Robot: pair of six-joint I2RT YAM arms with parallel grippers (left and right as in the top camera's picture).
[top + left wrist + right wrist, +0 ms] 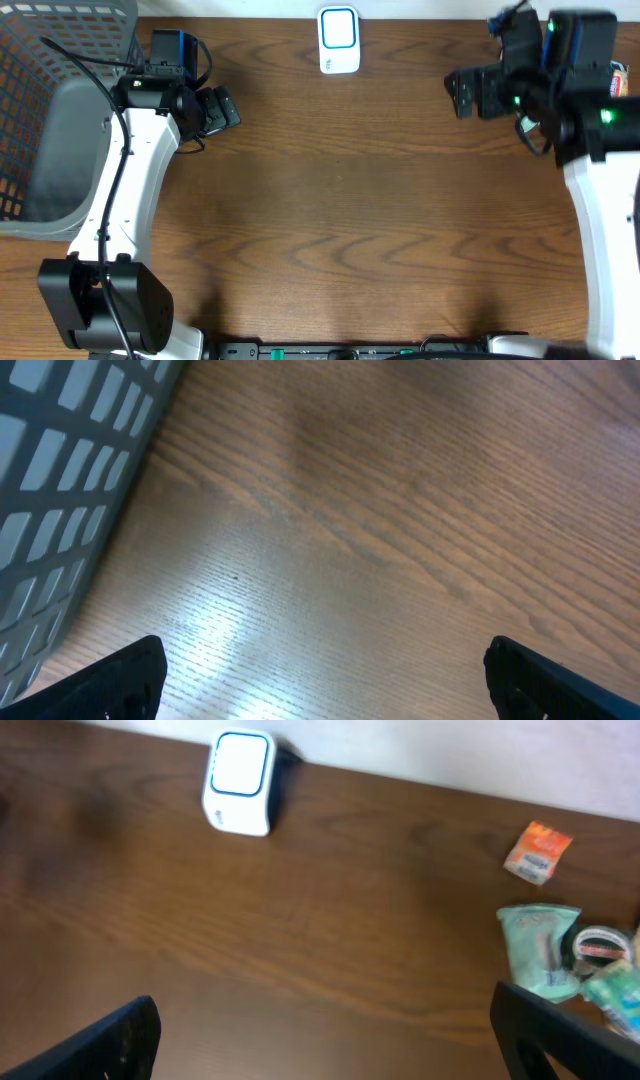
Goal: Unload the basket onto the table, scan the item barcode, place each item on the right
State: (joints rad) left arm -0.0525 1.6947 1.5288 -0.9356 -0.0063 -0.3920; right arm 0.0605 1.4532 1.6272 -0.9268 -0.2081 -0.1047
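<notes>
The white scanner with a blue-edged face (339, 40) (240, 782) stands at the table's far edge, in the middle. Small items lie at the far right: an orange packet (538, 851), a pale green pouch (538, 948) and a round taped thing (598, 945). In the overhead view only bits of a colourful bag and the pale green pouch show behind the right arm. My right gripper (462, 92) (325, 1040) hovers open left of these items with nothing between its fingers. My left gripper (222, 107) (325, 680) is open over bare wood beside the basket.
A grey mesh basket (60, 110) (60, 510) fills the far left corner, close to the left arm. The brown wooden table (340, 220) stretches between the two arms. Black arm bases sit along the front edge.
</notes>
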